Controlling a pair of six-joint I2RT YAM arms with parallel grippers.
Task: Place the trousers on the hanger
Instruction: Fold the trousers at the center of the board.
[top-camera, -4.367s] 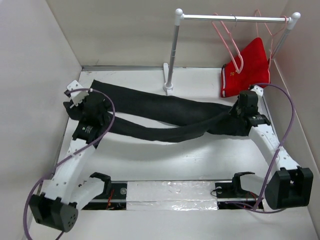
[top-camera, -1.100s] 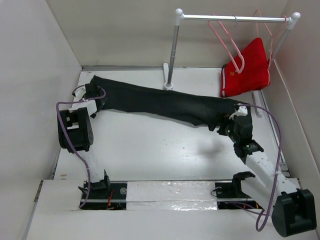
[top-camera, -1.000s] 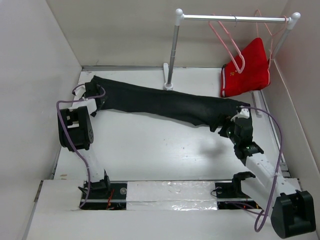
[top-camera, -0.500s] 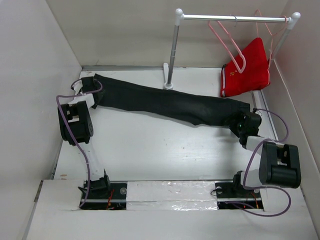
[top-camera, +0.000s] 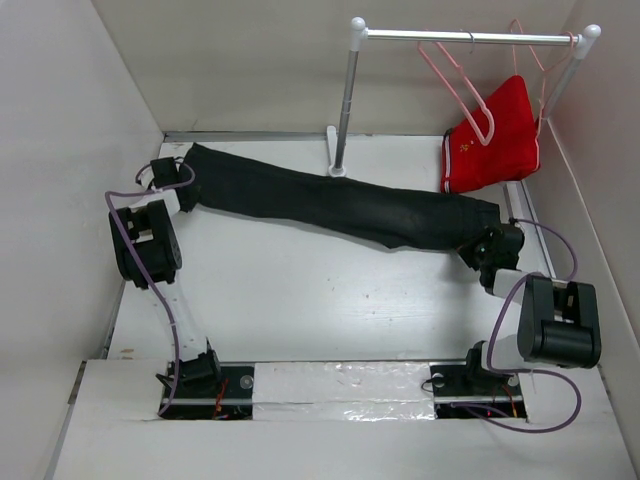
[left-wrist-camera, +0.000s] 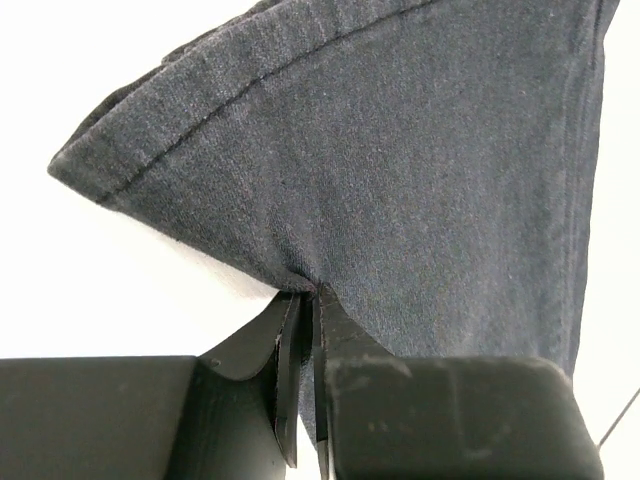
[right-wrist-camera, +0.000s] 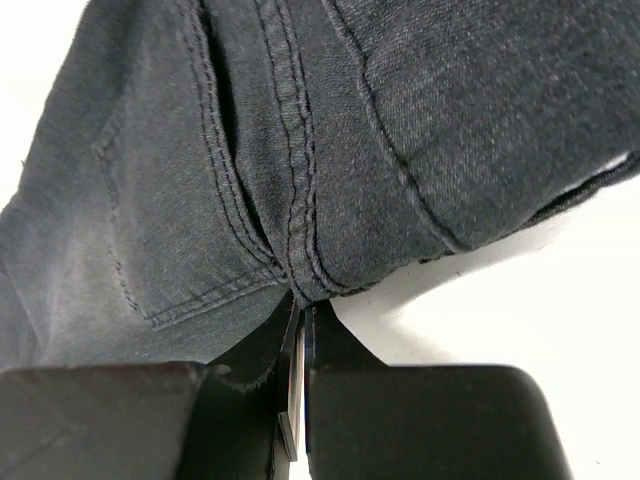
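Black denim trousers reach from far-left corner to right edge, pinched by left gripper and right gripper; lift both ends evenly toward the thin pale-pink hanger.

One pair of black trousers, one pair of red shorts, two pink hangers, one rail, two robot arms.

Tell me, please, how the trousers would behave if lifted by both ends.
Probably floppy: the trousers bunch into folds at the left pincer and right pincer. Likely to sag midway, being long and gripped only at the ends.
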